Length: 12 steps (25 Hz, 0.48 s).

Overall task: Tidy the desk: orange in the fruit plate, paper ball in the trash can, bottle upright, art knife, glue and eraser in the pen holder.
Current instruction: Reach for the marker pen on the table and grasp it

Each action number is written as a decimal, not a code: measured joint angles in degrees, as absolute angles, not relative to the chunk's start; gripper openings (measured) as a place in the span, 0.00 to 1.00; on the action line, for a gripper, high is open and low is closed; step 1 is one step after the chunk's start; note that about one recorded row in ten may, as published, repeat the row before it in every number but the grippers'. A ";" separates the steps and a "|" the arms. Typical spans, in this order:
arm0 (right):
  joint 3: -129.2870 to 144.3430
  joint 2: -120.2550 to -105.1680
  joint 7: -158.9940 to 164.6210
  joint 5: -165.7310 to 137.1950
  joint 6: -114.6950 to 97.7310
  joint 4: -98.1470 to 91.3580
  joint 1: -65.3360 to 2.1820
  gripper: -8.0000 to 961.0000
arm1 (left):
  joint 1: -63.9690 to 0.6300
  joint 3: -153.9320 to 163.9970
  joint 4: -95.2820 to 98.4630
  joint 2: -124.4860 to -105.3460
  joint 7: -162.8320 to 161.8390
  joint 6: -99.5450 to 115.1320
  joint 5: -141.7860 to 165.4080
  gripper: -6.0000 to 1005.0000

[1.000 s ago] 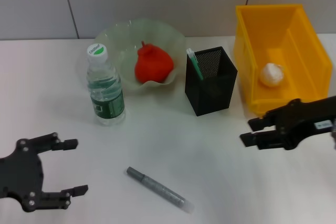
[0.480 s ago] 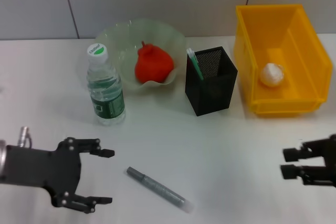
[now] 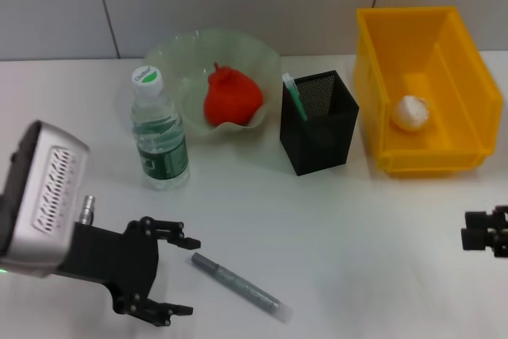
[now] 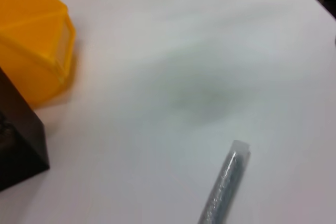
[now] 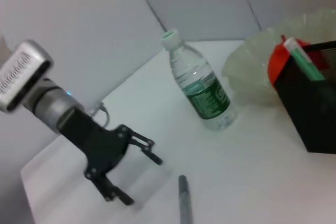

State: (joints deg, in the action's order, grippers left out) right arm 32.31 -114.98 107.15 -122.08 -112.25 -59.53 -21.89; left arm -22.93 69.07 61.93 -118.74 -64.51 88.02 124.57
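The orange (image 3: 232,97) lies in the pale green fruit plate (image 3: 182,57). Left of the plate the bottle (image 3: 159,132) stands upright. The paper ball (image 3: 411,113) rests inside the yellow trash can (image 3: 421,37). A green-capped item (image 3: 294,97) pokes out of the black mesh pen holder (image 3: 319,123). A slim grey stick (image 3: 238,285) with a clear tip lies flat at the table's front; art knife or glue, I cannot tell. My left gripper (image 3: 190,275) is open just left of its far end. My right gripper (image 3: 480,237) sits at the right edge. No eraser shows.
The left wrist view shows the grey stick's clear tip (image 4: 223,187) on bare white table, with the pen holder (image 4: 16,140) and yellow bin (image 4: 31,35) beyond. In the right wrist view the left gripper (image 5: 143,181) stands beside the stick (image 5: 184,203), the bottle (image 5: 202,85) behind.
My left arm has swung in from the left edge, bringing its open gripper up to the grey stick. My right gripper has pulled back from the bin to the right edge.
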 joint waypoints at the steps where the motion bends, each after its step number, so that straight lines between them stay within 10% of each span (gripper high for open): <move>1: 32.31 -114.98 107.15 -122.08 -112.25 -59.53 -21.89 0.47 | -22.93 69.07 61.93 -118.74 -64.51 88.03 124.57 0.84; 12: 32.29 -114.65 113.51 -129.43 -111.89 -58.12 -29.28 0.47 | -25.08 75.81 62.05 -118.75 -65.38 83.84 129.94 0.84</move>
